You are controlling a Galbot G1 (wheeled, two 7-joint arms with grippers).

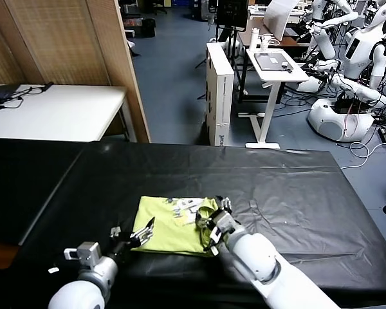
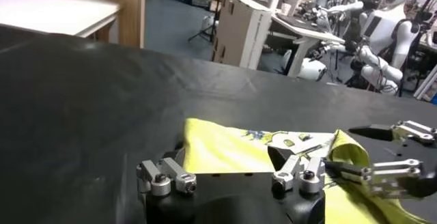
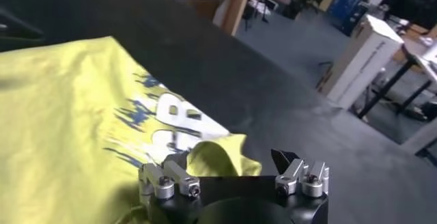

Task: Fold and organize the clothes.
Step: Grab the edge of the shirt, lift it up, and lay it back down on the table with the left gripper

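Near the table's (image 1: 309,193) front edge the partly folded T-shirt (image 1: 167,228) is flanked by the wide-jawed left gripper (image 1: 141,233) and the right gripper (image 1: 212,225), jaws spread around a raised fold, so it seems to have just been let go.

The head view looks forward and down from above the near edge of the table (image 1: 296,187). Each wrist view sits low, close over the cloth, facing far. All three share the shirt (image 1: 167,228) (image 2: 225,151) (image 3: 75,102).
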